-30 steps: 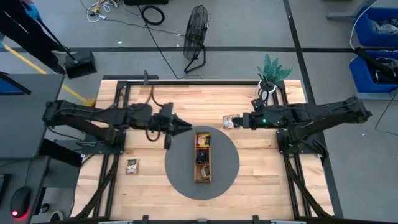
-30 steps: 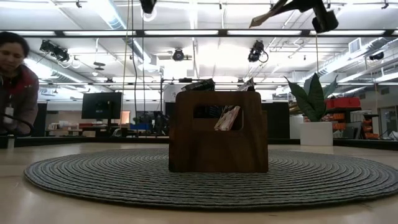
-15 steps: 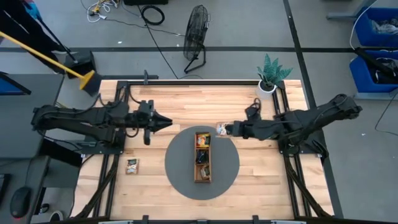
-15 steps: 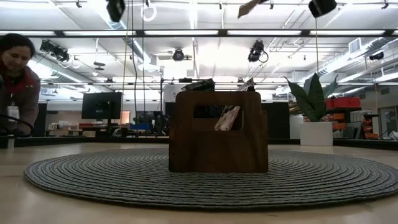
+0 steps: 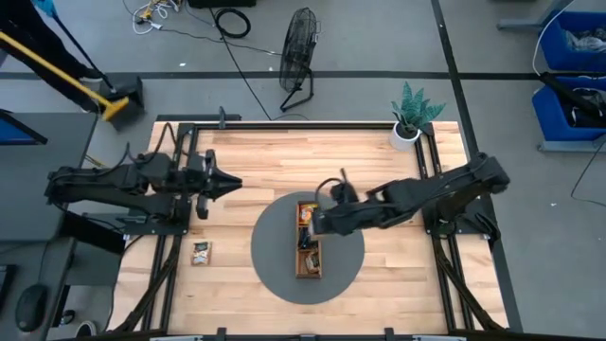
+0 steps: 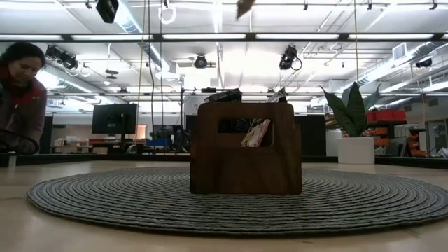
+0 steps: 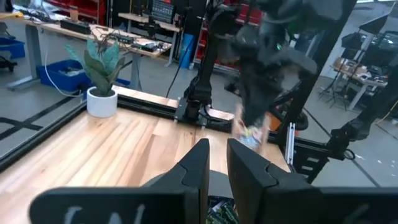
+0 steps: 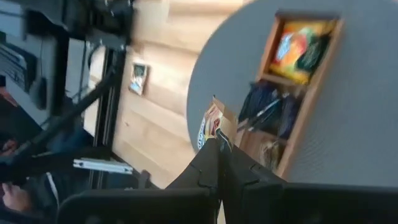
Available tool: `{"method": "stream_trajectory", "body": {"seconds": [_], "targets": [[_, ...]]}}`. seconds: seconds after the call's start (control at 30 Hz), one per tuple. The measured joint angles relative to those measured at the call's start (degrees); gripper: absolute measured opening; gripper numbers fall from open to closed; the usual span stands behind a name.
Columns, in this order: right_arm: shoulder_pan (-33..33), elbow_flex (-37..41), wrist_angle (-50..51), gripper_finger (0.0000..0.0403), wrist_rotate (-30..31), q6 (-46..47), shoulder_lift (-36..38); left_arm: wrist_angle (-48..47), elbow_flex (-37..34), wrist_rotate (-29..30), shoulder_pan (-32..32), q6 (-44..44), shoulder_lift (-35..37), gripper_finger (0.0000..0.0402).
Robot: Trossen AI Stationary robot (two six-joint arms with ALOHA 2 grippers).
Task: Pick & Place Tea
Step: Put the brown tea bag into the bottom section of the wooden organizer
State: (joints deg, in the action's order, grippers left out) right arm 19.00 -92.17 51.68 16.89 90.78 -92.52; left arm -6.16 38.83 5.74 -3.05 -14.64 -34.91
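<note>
Standing on the round grey mat (image 5: 284, 256), the long wooden tray (image 5: 309, 239) has 3 compartments, with orange sachets (image 8: 297, 48) at one end, dark blue ones (image 8: 268, 106) in the middle and something pale, hard to tell, at the other end. The right gripper (image 5: 315, 224) hovers over the tray, its fingers clenched on a small tan tea sachet (image 8: 212, 125) with a printed label, and 1 more sachet (image 5: 201, 252) lies on the bare table near the left side. The low view shows a person (image 6: 19, 98) behind the table, while the left gripper (image 5: 234, 183) waits off the mat with fingers almost together, grasping nothing.
</note>
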Motion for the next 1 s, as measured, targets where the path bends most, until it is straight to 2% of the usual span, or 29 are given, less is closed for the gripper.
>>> {"method": "stream_trajectory", "body": {"seconds": [0.13,0.3,0.67,1.0], "targets": [[0.3,-3.4,-0.1,0.0000,-3.3,0.9,-5.2,-0.2,0.0,0.0,0.0,1.5,2.1,0.0060],[1.4,-3.9,0.0,0.0000,-6.1,4.4,-9.0,-1.7,0.0,0.0,0.0,2.2,4.4,0.0060],[4.1,-3.9,0.2,0.0000,-6.9,10.6,-14.0,-5.4,0.0,-0.1,0.0,2.4,7.4,0.0060],[4.1,-3.9,0.4,0.0000,-8.4,11.2,-17.8,-6.1,0.0,-0.1,0.0,2.4,7.7,0.0060]]}}
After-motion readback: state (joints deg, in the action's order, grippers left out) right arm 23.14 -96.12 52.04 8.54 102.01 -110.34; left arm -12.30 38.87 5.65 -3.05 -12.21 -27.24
